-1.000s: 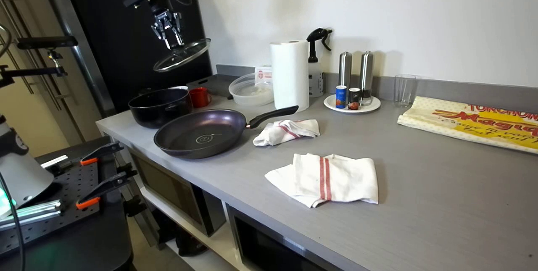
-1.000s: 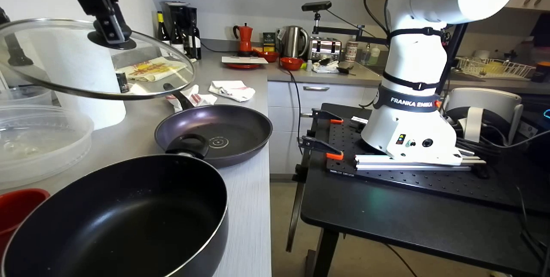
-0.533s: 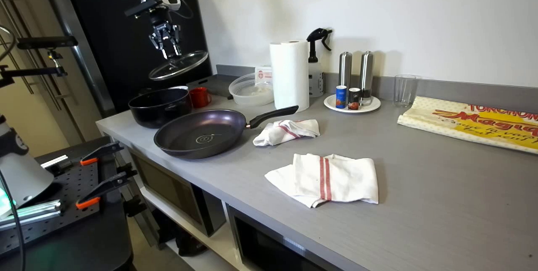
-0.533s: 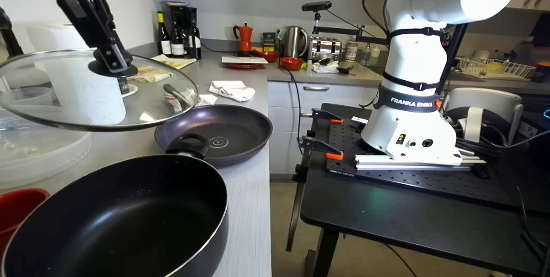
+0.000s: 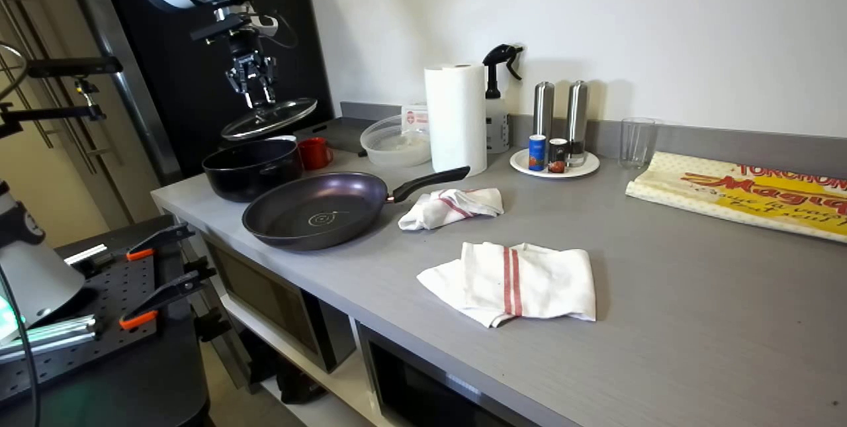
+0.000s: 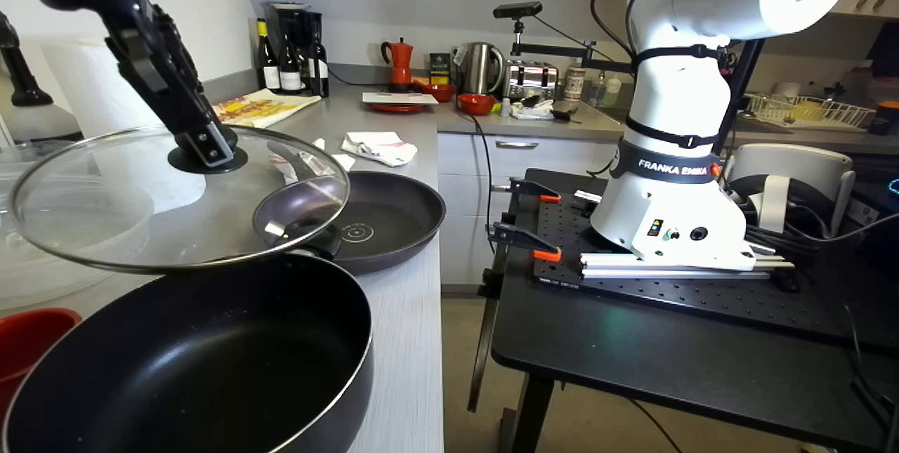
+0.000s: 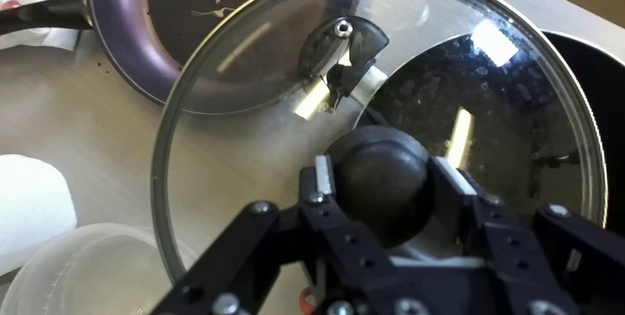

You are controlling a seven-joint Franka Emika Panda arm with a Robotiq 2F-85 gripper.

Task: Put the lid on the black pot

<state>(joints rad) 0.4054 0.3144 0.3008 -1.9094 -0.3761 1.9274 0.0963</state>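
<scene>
The jaws are gripping the round black knob (image 7: 383, 183) from both sides, holding the glass lid (image 6: 179, 214) in the air. In the wrist view the lid is overlapping only part of the black pot (image 6: 189, 362) below: one side is reaching over the pot's short handle (image 7: 368, 44) and the edge of the frying pan (image 5: 321, 208), while a strip of the pot is showing past the opposite rim. In an exterior view the lid (image 5: 268, 120) is hanging tilted. The placing step is probably calling for a shift away from the frying pan until both rims are lining up, then levelling, then a slow descent, since an off-centre edge could be slipping inside. Letting go should be waiting until the rim is resting evenly. The red mug (image 5: 314, 153) is standing beside the pot on the desk (image 5: 628, 281).
</scene>
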